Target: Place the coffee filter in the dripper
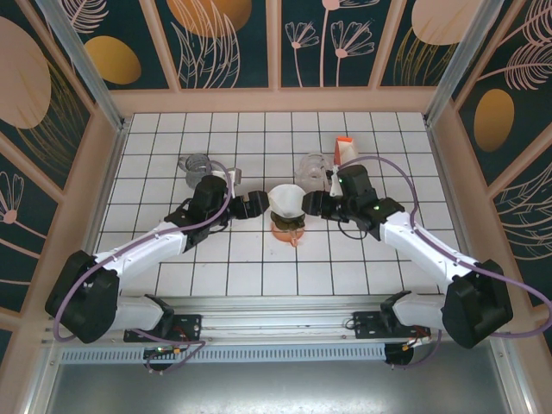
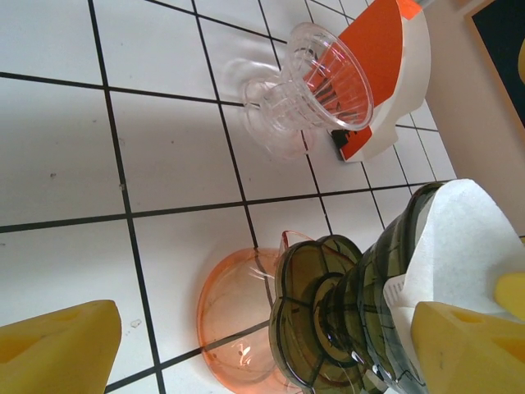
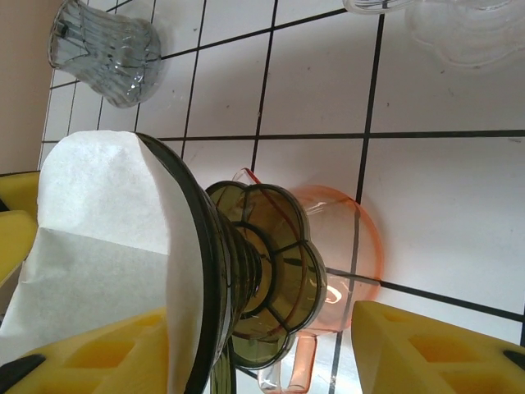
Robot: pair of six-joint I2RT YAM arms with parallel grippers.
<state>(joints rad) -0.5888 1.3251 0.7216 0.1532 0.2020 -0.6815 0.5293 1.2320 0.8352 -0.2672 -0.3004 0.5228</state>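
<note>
Coffee filter, white and cone-shaped, sits opened inside the dark olive glass dripper, its paper edge rising above the rim. The dripper stands on an orange see-through cup at the middle of the white tiled table.

The left gripper is just beside the dripper on its left. Seen from the left wrist, its yellow fingers are spread wide, and the far one is against the filter's side. The right gripper flanks the dripper from the other side. From the right wrist, its fingers also stand well apart, released, with dripper and cup between them.

Behind the pair are a clear plastic dripper and, beside it, an orange-and-white carton. A ribbed glass stands well apart to the left.
</note>
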